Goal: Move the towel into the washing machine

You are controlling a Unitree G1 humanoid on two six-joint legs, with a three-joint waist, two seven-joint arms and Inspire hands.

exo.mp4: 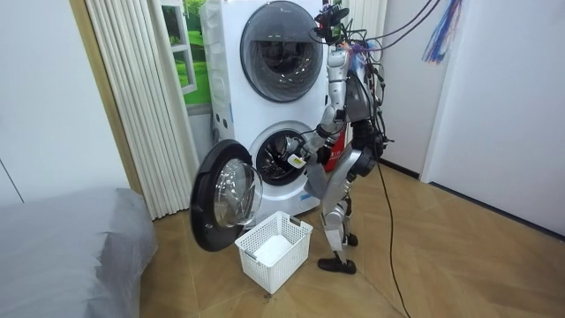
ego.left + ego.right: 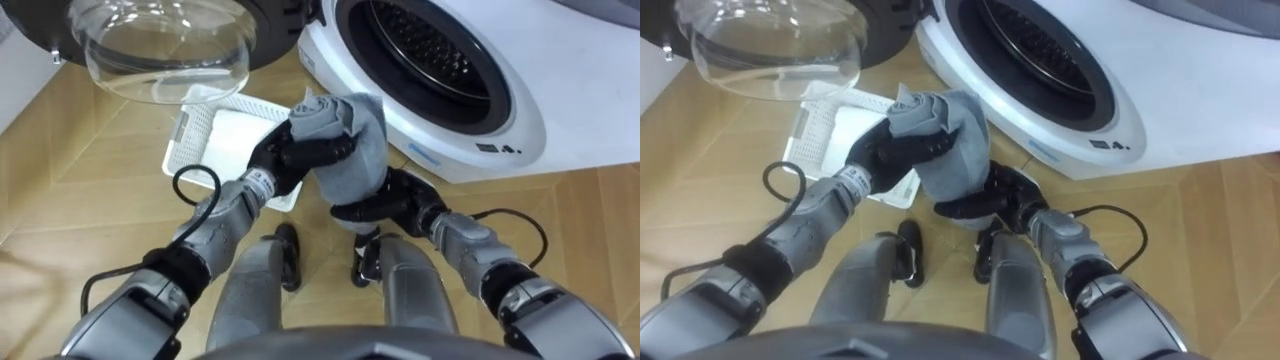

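Grey towel (image 2: 352, 150) hangs bunched between the robot's two hands: the left hand (image 2: 300, 152) has its fingers curled round the upper part, and the right hand (image 2: 378, 208) clasps it from beneath. The open washing machine (image 2: 480, 110) stands at one o'clock of it, and the white basket (image 2: 200, 140) sits on the floor at nine o'clock.

towel (image 2: 355, 155): soft matt grey cloth | washing machine (image 2: 520, 120): glossy white | basket (image 2: 195, 135): white plastic lattice | floor (image 2: 90, 170): wood

Left robot hand (image 2: 290, 155) curled, right robot hand (image 2: 372, 207) cupped beneath, arms extended forward
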